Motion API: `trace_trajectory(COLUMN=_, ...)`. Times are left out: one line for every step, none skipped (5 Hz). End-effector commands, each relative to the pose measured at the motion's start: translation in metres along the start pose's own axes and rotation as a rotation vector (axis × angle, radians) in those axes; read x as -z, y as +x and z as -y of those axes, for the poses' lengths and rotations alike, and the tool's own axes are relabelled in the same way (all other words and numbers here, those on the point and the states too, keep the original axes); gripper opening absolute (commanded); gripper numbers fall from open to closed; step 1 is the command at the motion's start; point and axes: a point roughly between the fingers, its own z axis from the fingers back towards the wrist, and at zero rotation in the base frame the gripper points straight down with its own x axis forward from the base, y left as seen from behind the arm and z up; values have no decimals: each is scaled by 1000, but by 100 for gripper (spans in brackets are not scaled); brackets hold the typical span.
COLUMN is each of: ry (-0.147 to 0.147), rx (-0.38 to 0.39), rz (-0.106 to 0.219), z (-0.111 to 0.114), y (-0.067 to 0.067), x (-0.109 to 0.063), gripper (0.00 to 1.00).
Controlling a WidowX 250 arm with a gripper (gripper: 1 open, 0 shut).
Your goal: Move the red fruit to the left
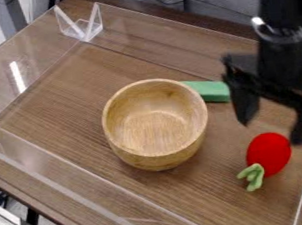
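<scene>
- Left of the red fruit [267, 152] stands the wooden bowl [155, 123] — bare wood lies in front of it.
- A green block [208, 91] lies behind; clear walls [40, 175] ring the table.

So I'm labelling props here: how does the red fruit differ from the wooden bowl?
The red fruit is bright red with a green stem; the wooden bowl is pale tan wood. The fruit is far smaller than the bowl. The fruit is a solid rounded lump, while the bowl is open and empty. Both rest on the wooden table, apart from each other.
</scene>
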Motion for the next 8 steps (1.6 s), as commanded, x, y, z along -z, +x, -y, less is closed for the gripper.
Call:
trace_trajectory(ry=7, rx=-78, rz=28, z=-11, y=1, x=2, gripper=100)
trace_trajectory(ry=19, rx=-158, rz=20, z=-25, y=-2, x=6, gripper=100)
trace_trajectory(ry=21, rx=-167, rz=19, z=-21, y=6, x=7, gripper=100)
trace_trajectory(ry=22, rx=-158, rz=19, z=-28, y=4, x=13, gripper=100)
trace_trajectory(ry=23, rx=-151, rz=19, z=-34, y=1, x=20, gripper=100)
trace_trajectory(ry=20, rx=-126, rz=19, z=-33, y=11, x=21, gripper=100)
trace_trajectory(ry=17, rx=-100, rz=22, z=-31, y=22, x=21, gripper=100)
trace_trajectory(ry=15, rx=-89, rz=23, z=-23, y=31, x=36, gripper=100)
